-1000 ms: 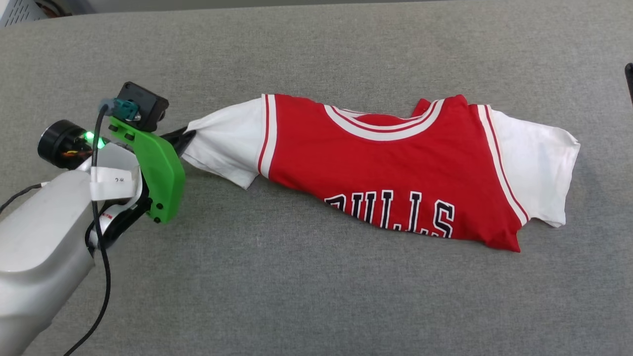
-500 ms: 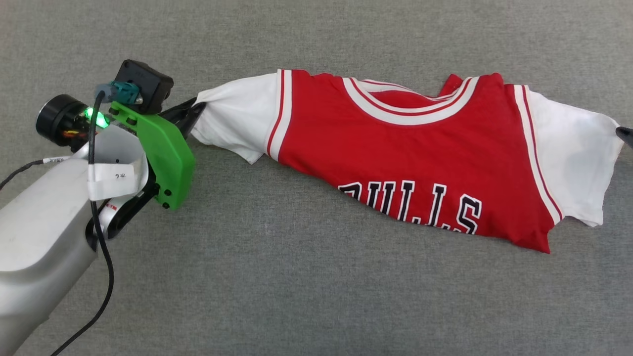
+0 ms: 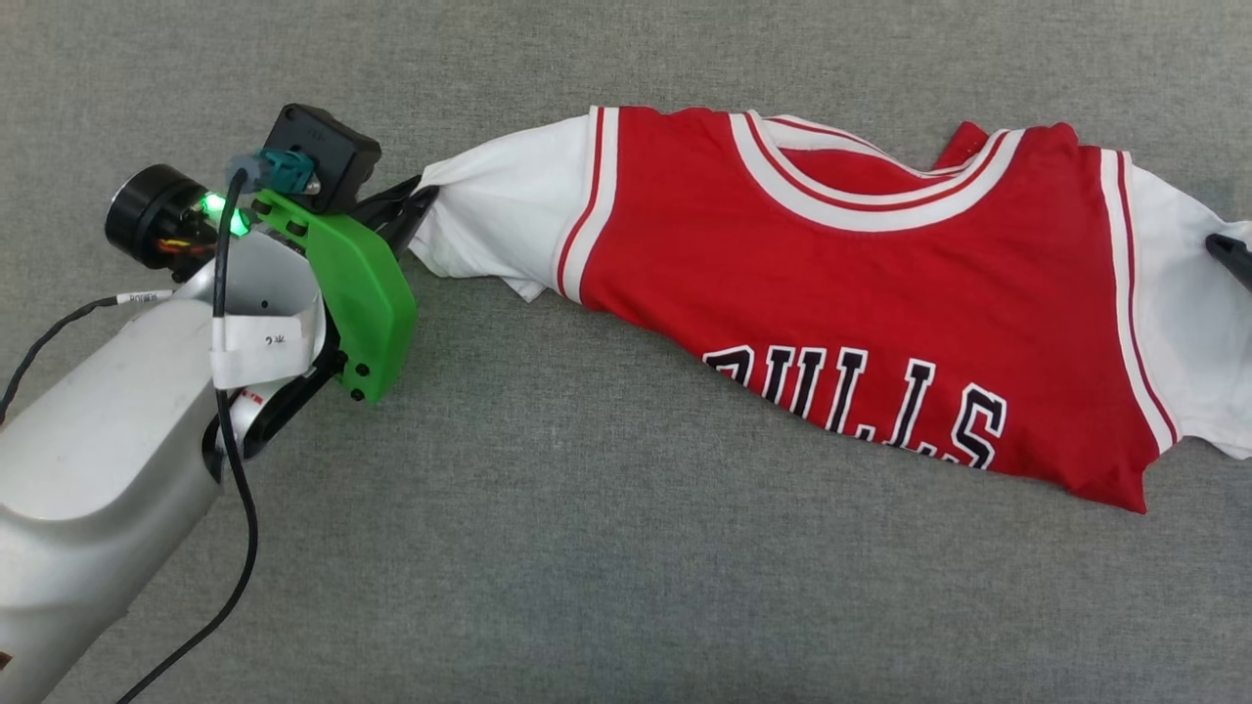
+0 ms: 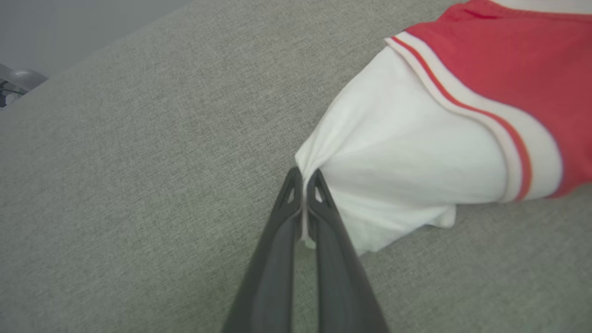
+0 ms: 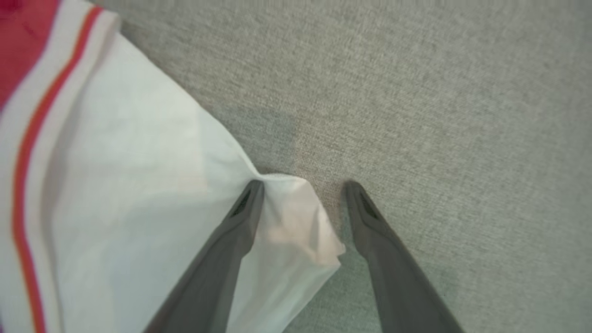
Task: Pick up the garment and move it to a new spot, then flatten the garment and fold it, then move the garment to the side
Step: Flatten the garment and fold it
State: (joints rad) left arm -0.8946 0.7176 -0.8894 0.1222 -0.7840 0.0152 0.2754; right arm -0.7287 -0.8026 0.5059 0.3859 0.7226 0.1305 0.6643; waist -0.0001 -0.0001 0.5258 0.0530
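Observation:
The garment (image 3: 880,284), a red jersey with white sleeves and black letters, lies stretched across the grey surface, its lower part bunched under. My left gripper (image 3: 416,200) is at its left end. The left wrist view shows that gripper (image 4: 304,178) shut on the edge of the white left sleeve (image 4: 407,157). A dark finger of my right gripper (image 3: 1230,256) rests on the right sleeve at the head view's right edge. In the right wrist view the right gripper (image 5: 304,186) stands open, with a corner of the white sleeve (image 5: 115,185) lying between its fingers.
Grey woven cloth (image 3: 587,548) covers the whole work surface, with bare room in front of the jersey. My pale left forearm, with its green bracket (image 3: 362,293) and black cable, reaches in from the lower left.
The head camera has moved, so the whole picture shifted and the far table edge left view. My right gripper has come to the right sleeve. The left gripper keeps its hold.

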